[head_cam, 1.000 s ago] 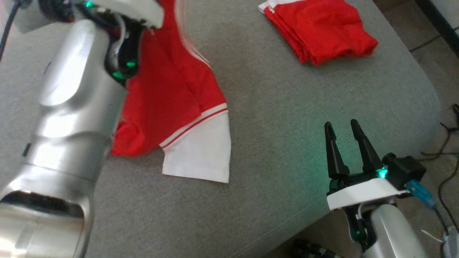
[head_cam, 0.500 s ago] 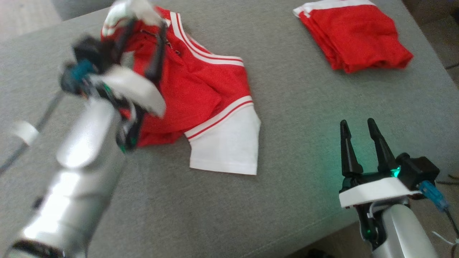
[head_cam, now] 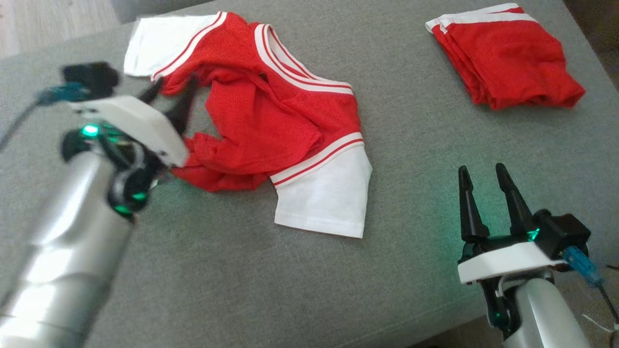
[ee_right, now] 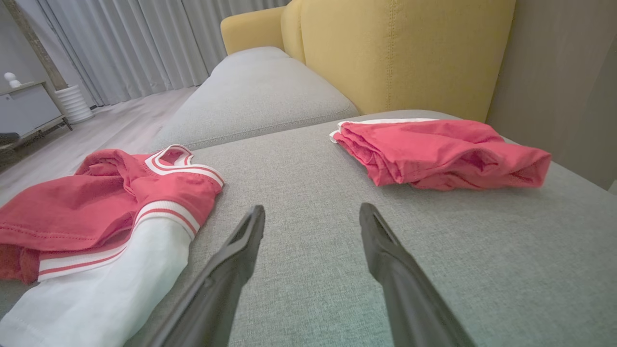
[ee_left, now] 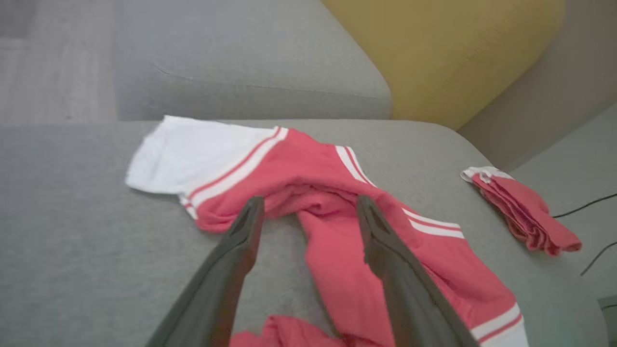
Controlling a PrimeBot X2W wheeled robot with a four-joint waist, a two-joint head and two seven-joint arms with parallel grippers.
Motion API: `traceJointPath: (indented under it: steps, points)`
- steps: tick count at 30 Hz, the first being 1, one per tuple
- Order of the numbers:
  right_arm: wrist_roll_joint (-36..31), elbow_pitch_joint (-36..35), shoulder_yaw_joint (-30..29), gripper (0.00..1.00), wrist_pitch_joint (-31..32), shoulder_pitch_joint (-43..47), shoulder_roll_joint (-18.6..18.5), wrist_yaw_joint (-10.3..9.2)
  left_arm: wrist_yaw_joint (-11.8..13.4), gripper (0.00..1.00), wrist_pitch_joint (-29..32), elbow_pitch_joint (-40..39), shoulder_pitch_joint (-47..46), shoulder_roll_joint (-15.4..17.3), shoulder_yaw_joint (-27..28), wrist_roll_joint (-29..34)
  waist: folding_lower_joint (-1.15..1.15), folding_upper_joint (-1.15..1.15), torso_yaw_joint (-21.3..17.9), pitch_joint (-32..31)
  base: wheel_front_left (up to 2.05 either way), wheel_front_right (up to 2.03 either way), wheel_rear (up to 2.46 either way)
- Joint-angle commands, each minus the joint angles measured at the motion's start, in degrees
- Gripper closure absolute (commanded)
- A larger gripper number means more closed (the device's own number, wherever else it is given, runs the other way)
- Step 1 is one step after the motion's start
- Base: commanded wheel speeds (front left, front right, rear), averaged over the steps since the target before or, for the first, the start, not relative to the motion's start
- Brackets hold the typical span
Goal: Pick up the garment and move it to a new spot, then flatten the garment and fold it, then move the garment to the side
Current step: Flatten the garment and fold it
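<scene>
On the grey sofa cushion point(head_cam: 242, 290), crumpled red-and-white garment point(head_cam: 271, 121). Left hand point(head_cam: 174, 84) just over its bunched edge, spread wide, holding nothing; right hand point(head_cam: 481, 168) wide too, well apart. Looks soft, light, floppy; best pinched at shoulder or sleeve hem.

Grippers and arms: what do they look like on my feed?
The left gripper and right gripper match: two long, tapering black fingers on a white plate with a green light. Beside it sits a black block with a blue plug and cable. Behind come black wiring and a rounded, glossy silver forearm.
</scene>
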Motion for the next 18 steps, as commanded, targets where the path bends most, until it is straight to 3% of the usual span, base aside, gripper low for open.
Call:
traceJointPath:
  steps: [1,8,14,18]
  points:
    - [-0.45,-1.35,1.33,0.0,-0.63,-0.21,-0.36,-0.04,0.97,0.0,0.67,-3.37,-1.78,4.31,3.57,-0.21,0.0,0.0,-0.23,-0.31,0.0,0.0,0.0]
    - [0.61,-1.1,1.76,0.0,-0.63,0.54,-0.36,-0.04,2.09,0.0,3.8,-12.12,0.65,10.3,5.12,-0.52,0.0,0.0,-1.22,-1.62,0.0,0.0,0.0]
    - [1.18,-1.56,1.28,0.0,-0.63,0.82,-0.36,-0.04,2.88,0.0,1.64,-24.5,5.85,15.34,-1.24,10.29,0.0,0.0,-1.79,-1.44,0.0,0.0,0.0]
    - [1.17,-1.69,1.04,0.0,-0.63,0.94,-0.36,-0.04,5.27,0.0,-0.43,-30.97,9.78,13.72,-7.93,18.31,0.0,0.0,-1.47,-0.63,0.0,0.0,0.0]
